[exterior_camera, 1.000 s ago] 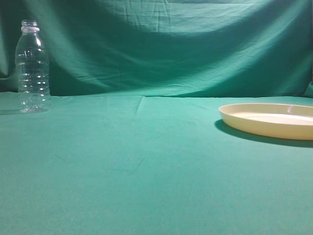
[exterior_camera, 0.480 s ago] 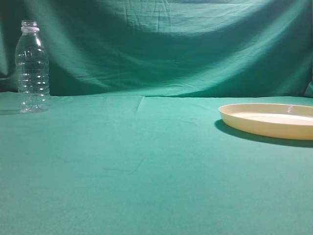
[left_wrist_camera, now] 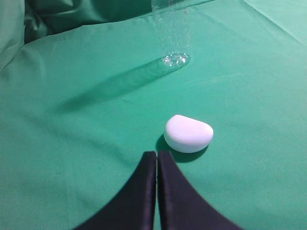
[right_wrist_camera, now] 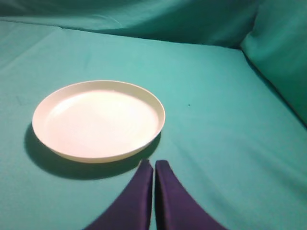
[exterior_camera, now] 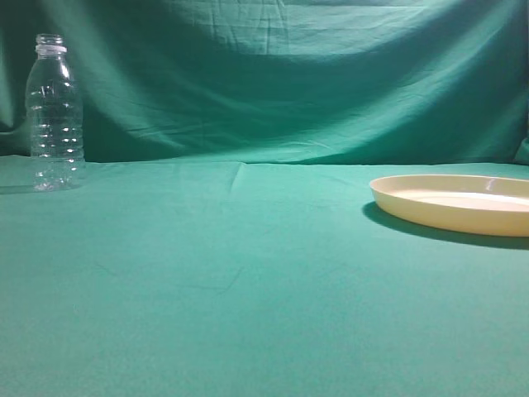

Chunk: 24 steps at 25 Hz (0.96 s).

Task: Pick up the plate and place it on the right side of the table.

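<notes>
The left gripper (left_wrist_camera: 157,160) has its fingers (left_wrist_camera: 141,191) pressed together, tip to tip, with nothing between them; they hover above the table (left_wrist_camera: 72,143) just short of a small white rounded case (left_wrist_camera: 188,133), which they do not touch. The right gripper (right_wrist_camera: 154,167) is likewise clenched, its dark fingers (right_wrist_camera: 168,196) meeting along a thin seam and holding nothing. Their tips sit just beside the near rim of the plate (right_wrist_camera: 98,120), apart from it.

The plate lies flat on the table at the right of the exterior view (exterior_camera: 455,203), cut off by the picture's edge (its shadow falls to the left on the cloth). Compared with the earlier exterior pictures, nothing has shifted: plate and bottle (exterior_camera: 55,116) stand in the same spots, and neither arm shows in that view.

The bottle, clear and upright, stands at the far left of the table near the back; in the left wrist view only its lower part (left_wrist_camera: 173,33) shows, with a long shadow stretching left. The table wears teal-green cloth with faint creases, and a draped green backdrop (exterior_camera: 273,74) hangs behind it.
</notes>
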Available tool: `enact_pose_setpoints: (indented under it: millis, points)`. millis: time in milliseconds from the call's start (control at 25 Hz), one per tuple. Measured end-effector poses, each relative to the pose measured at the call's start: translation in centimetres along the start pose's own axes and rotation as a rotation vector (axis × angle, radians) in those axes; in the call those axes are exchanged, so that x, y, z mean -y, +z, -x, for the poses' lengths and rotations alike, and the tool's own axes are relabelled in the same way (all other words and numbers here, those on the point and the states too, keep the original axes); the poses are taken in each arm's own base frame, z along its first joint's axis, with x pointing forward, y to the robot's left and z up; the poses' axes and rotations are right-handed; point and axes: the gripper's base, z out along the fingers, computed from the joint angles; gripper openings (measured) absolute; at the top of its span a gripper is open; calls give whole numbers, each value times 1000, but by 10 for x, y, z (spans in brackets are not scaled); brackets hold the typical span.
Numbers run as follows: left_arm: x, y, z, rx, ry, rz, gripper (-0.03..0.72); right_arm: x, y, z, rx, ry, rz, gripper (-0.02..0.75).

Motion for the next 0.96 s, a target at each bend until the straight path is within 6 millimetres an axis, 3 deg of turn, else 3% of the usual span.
enact_pose_setpoints:
  millis: [960]
  points:
    - [0, 0, 0, 0, 0, 0, 0, 3, 0, -3, -38, 19, -29, 0]
